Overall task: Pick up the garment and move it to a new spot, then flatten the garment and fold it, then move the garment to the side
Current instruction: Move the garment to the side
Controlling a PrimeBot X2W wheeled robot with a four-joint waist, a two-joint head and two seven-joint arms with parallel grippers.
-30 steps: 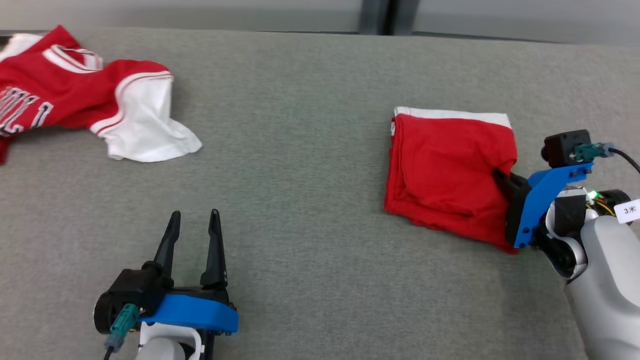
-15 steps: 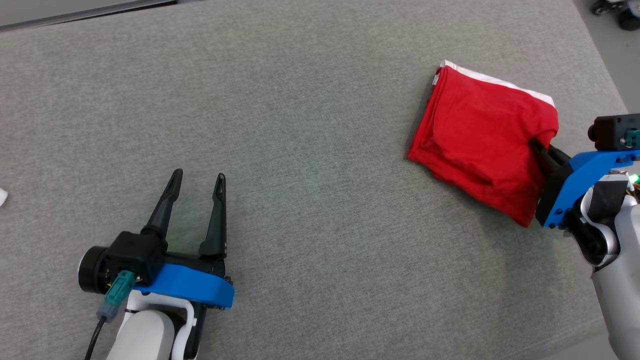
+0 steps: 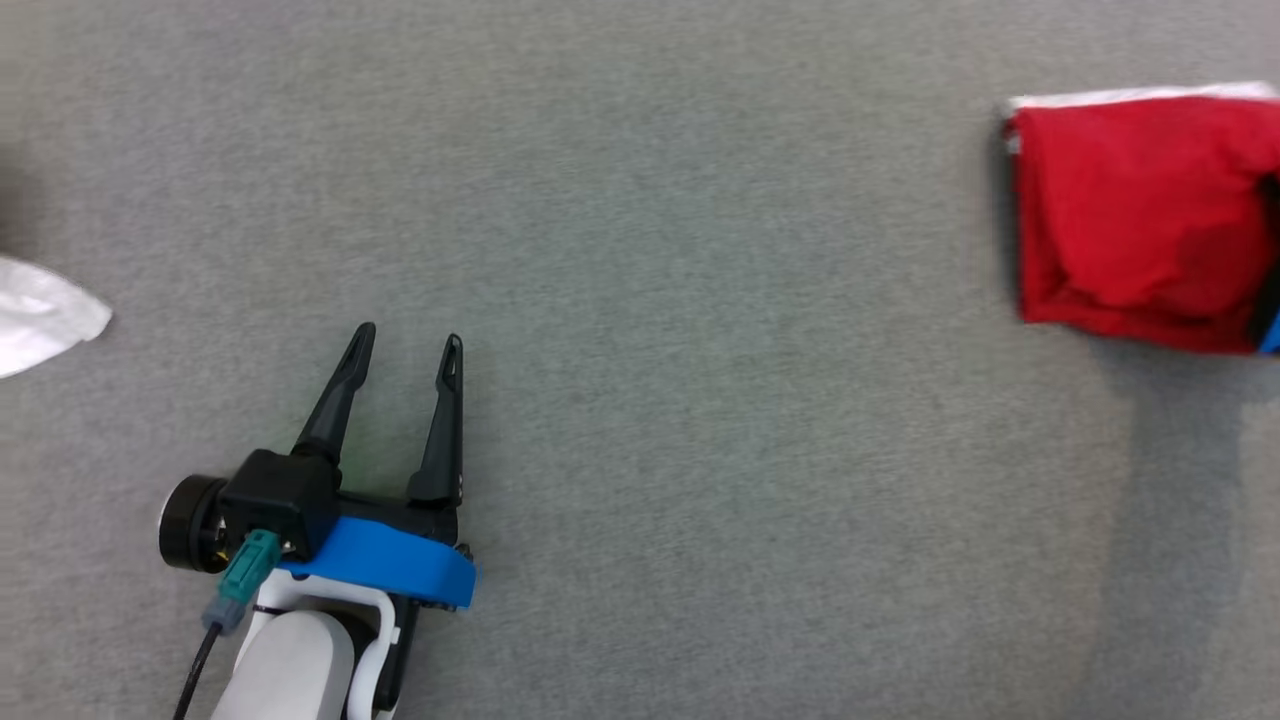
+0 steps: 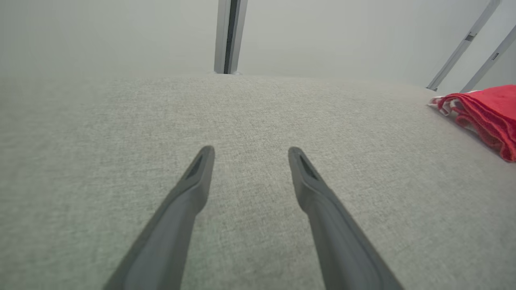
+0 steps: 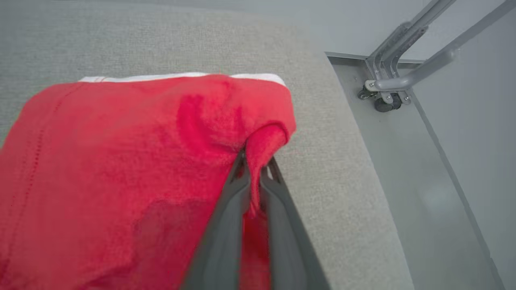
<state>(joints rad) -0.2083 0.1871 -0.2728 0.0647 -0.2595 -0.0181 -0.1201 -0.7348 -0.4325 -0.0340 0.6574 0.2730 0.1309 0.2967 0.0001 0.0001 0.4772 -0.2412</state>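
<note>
The folded red garment (image 3: 1130, 215) with a white band along its far edge lies on the grey table at the far right of the head view. In the right wrist view my right gripper (image 5: 254, 161) is shut on a pinched fold of the garment (image 5: 121, 169), red cloth bunched between its fingers (image 5: 225, 225). The garment (image 4: 483, 114) also shows at the right edge of the left wrist view. My left gripper (image 3: 408, 340) stands open over bare table at the lower left, nothing between its fingers (image 4: 193, 189).
The white corner of another piece of cloth (image 3: 40, 325) pokes in at the left edge of the head view. The table's right edge (image 5: 363, 169) runs close beside the garment, with a metal frame on a castor (image 5: 383, 100) on the floor beyond it.
The head camera has swung, so the whole scene shifted right and the right arm slid out of frame. The garment stays in the right gripper. The left gripper is still open.
</note>
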